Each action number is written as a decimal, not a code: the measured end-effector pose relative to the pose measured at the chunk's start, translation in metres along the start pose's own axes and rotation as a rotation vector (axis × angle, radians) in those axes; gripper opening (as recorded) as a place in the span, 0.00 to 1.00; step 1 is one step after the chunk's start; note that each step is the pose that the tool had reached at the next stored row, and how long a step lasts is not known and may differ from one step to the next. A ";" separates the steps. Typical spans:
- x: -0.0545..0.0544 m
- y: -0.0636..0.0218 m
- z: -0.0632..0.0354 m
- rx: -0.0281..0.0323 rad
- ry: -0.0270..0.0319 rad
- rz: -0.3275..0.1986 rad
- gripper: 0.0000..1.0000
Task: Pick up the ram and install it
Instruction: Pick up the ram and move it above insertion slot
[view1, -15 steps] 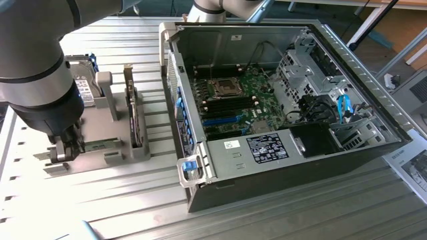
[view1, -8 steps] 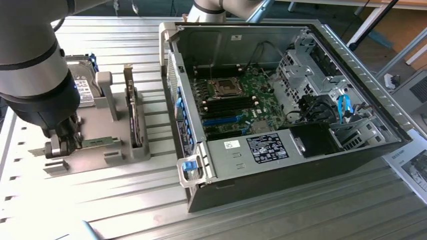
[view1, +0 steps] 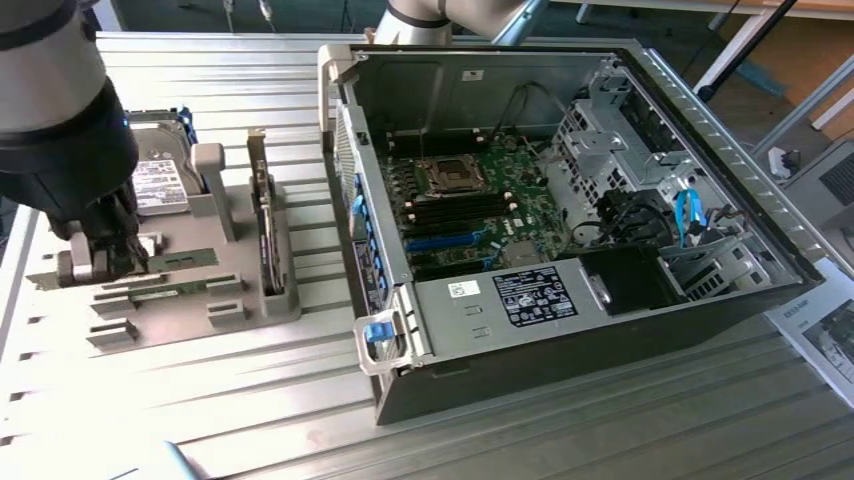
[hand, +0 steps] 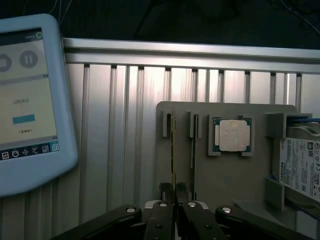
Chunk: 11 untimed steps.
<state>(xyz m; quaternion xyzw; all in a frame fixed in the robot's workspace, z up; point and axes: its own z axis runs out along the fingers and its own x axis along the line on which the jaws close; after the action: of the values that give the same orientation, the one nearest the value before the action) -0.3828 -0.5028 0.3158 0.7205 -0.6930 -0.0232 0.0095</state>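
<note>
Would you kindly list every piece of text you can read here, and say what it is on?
"TOSHIBA": on the hard drive label; its other print is too small to read.
Tablet screen: text blurred, unreadable.
Black sticker in the computer case: print too small.

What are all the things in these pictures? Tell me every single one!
ram: two, green, on edge, one in a holder slot
holder: one, grey, on the table
processor chip: one, silver, in a holder pocket
hard drive: one, silver with white label, at the holder's end
computer case: one, dark grey, open, on the exterior view's right
motherboard: one, green, inside the case
cable: one, blue, inside the case
tablet: one, light blue rim, beside the holder
table: one, silver slats, under everything
robot arm: one, grey and black, above the holder
gripper: one, black, shut on one ram
</note>
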 end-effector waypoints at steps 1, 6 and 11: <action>0.000 0.0002 -0.0060 0.0002 -0.0002 0.000 0.13; -0.001 0.0012 -0.0264 0.0001 -0.0001 0.000 0.13; -0.001 0.0021 -0.0466 0.0001 -0.0001 0.000 0.13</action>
<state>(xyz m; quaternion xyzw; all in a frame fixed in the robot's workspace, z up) -0.3828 -0.5028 0.3625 0.7205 -0.6930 -0.0232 0.0094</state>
